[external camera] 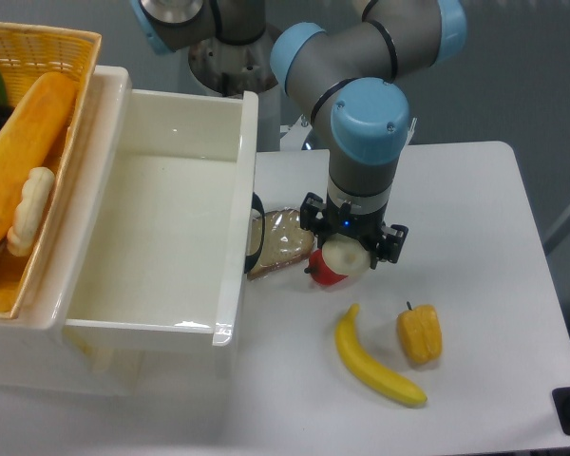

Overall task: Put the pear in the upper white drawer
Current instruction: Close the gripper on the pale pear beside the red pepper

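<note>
The arm is reaching over the middle of the white bench [475,190], and its gripper [347,255] is pointing straight down with the jaws closing on the pear [346,256], a pale cream ball sitting between them. The pear is hanging right over the red pepper [325,275], which is peeking out beneath it on the left; whether the two are touching I cannot tell. Just left of them a slice of bread in a clear wrapper [280,245] is lying against the wall of the upper white drawer [237,209]. The drawer is standing open and taking up the left side. A woven yellow basket [47,43] is sitting at its far left. Nearer, a banana [370,361] and a yellow-orange pepper [419,334] are lying beside each other.
</note>
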Available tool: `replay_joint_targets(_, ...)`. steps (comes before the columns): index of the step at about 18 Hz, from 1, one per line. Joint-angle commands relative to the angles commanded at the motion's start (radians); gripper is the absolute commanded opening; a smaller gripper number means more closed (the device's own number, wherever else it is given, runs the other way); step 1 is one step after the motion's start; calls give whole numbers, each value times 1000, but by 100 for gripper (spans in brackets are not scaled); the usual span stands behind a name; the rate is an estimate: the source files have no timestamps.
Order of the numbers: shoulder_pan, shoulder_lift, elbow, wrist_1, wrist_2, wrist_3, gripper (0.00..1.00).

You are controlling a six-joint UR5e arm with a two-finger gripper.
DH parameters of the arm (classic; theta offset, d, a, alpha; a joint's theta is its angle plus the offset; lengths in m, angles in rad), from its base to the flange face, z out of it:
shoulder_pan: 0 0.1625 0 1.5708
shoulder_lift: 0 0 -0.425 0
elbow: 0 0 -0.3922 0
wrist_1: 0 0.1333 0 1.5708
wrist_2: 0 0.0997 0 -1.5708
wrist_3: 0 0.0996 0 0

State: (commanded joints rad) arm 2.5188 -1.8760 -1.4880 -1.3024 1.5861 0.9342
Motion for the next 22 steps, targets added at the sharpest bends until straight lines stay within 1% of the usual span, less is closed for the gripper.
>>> replay_joint_targets(10,3,8,-2,0,-5,-11,63)
replay_joint_targets(13,24,15,8,-2,-49,-20,63)
replay_joint_targets(16,40,26,9,-3,-60,-26,63)
replay_joint_targets(18,46,38,9,-8,-66,-54,63)
replay_joint_targets(20,54,43,8,-11,-69,-109,63)
replay_joint_targets(22,60,52,8,-11,-71,-120,63)
